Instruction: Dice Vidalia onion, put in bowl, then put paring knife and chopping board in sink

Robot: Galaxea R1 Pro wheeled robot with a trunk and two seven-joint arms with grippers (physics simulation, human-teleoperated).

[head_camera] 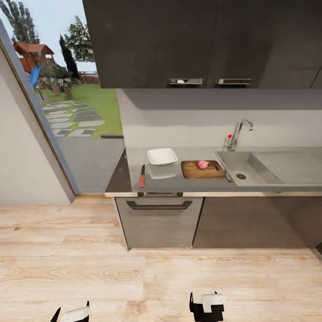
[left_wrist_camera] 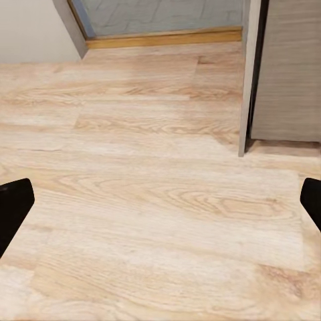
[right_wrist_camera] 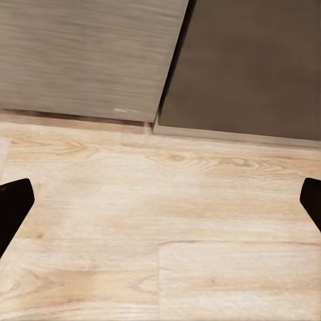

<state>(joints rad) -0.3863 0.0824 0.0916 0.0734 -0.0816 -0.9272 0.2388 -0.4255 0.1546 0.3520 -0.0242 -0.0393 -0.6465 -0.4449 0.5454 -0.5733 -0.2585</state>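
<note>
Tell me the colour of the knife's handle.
Orange-red, on the knife lying on the countertop; the head view shows it best.

Left end effector low at bottom left of the frame, fingers spread wide. Right end effector at bottom middle, fingers wide apart too.

The sink runs off the frame edge; both arms are cropped.

Left gripper: white blocky housing showing, flanked by thin black pointed fingers with rounded matte tips. Right gripper: white rounded-square cap sitting on a black boxy body with short black prongs; fingers appearing as plain black, unmarked wedges.
</note>
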